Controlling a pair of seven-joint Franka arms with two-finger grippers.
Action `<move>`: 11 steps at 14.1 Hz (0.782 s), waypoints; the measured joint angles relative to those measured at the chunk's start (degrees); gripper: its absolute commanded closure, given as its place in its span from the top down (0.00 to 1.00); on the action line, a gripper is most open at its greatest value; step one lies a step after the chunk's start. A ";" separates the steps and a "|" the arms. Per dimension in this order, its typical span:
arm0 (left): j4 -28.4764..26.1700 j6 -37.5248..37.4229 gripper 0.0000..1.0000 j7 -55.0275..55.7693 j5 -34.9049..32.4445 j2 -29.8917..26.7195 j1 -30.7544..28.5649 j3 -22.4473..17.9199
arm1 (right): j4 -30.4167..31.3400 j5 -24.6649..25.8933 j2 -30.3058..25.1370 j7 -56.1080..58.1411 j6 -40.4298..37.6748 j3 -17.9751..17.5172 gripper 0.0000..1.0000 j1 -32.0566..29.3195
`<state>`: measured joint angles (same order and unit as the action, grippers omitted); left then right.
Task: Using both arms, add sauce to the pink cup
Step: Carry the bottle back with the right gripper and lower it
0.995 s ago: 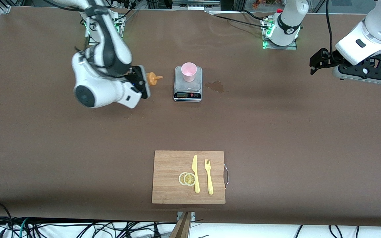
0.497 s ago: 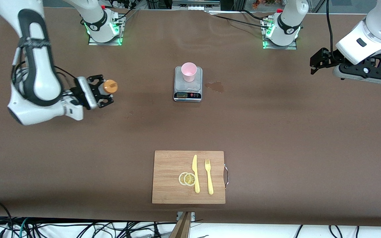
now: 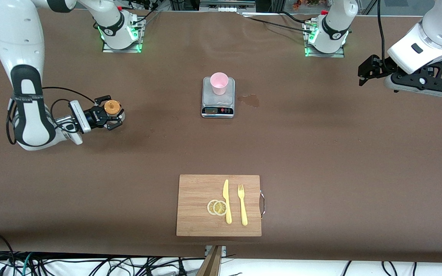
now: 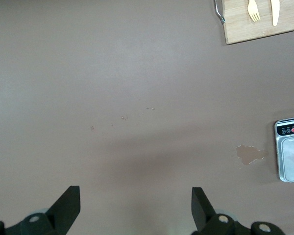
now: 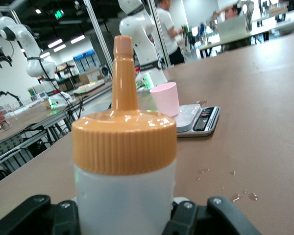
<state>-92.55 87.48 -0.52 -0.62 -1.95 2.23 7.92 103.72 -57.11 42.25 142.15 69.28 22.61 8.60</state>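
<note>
The right gripper (image 3: pixel 108 115) is clamped on the sauce bottle (image 3: pixel 111 107), which stands upright with its orange cap on top, low over the surface (image 3: pixel 320 153) toward the right arm's end. Toward the middle of the surface from that gripper stands the grey scale (image 3: pixel 218 102), and on it the pink cup (image 3: pixel 219 83) – upright, well apart from the bottle. Just beside the scale lies a small wet stain (image 3: pixel 249 100). The left gripper (image 3: pixel 366 71) waits with its fingers spread wide and nothing between them, over the left arm's end of the surface.
</note>
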 measured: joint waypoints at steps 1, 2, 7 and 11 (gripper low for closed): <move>0.00 0.00 1.00 0.00 0.00 0.00 0.00 0.00 | -0.24 -0.23 1.25 1.42 -0.68 -0.12 0.17 -0.46; 0.00 0.00 1.00 0.00 0.00 0.00 0.00 0.01 | -0.46 -0.34 2.28 2.64 -1.43 -0.23 0.17 -0.98; 0.01 0.00 1.00 0.00 0.00 0.00 0.00 0.01 | -0.77 -2.58 5.99 8.52 -4.94 -1.54 0.37 -3.45; 0.01 0.00 1.00 0.00 0.00 0.00 0.00 0.01 | -1.29 -3.45 7.07 11.55 -5.25 -2.87 0.64 -3.65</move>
<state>-92.54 87.48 -0.52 -0.62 -1.95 2.23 7.93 102.44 -60.56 49.32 153.70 64.03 19.74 4.95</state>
